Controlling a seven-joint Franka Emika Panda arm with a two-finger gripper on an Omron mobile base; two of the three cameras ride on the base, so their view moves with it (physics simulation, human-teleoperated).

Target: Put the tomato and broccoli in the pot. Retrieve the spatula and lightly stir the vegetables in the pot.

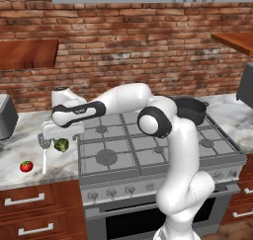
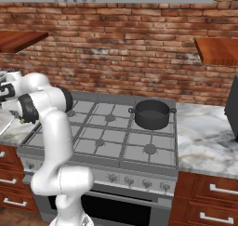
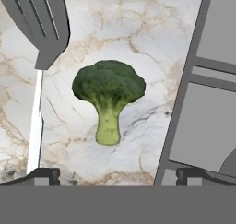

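While jaws gape, bumpy broccoli (image 3: 109, 91), marble counter (image 3: 133, 29)

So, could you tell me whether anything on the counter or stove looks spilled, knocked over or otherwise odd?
Nothing stands out. The broccoli lies intact on the marble counter beside the spatula, the tomato sits whole nearer the counter's front edge, and the pot stands upright and empty on a rear burner. The open gripper hovers above the broccoli.

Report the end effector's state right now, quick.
End effector: open, holding nothing, poised above the broccoli lying on the counter, with the spatula beside it.
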